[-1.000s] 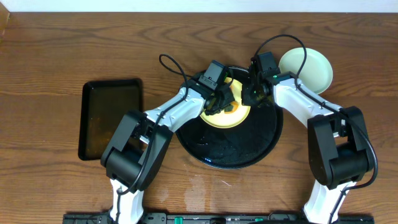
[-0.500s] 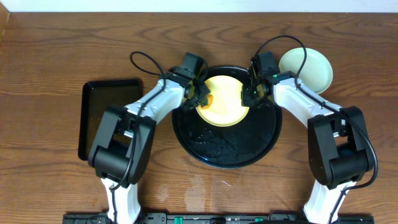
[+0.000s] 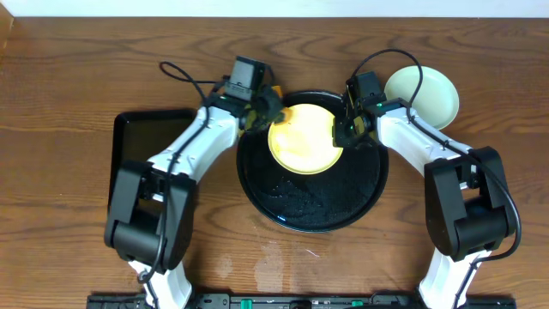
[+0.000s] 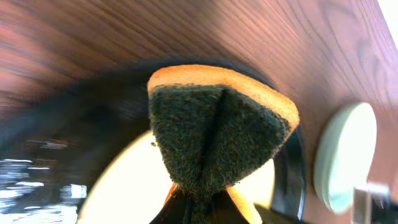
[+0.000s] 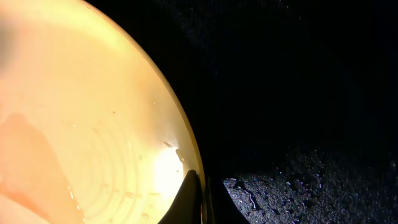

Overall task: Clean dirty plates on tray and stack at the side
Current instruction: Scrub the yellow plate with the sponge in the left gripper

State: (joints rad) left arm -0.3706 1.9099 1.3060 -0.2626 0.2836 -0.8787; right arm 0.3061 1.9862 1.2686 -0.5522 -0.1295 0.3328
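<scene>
Overhead, the yellow plate sits on the round black tray, its right edge pinched by the right end effector; left wrist, the left end effector pinches a folded sponge; right wrist, fingers clamp the plate's rim.

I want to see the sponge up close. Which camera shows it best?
Left wrist: the sponge takes up the middle of the picture, folded, dark scrubby side out. Overhead shows only an orange bit by the left gripper. Right wrist doesn't show it.
</scene>
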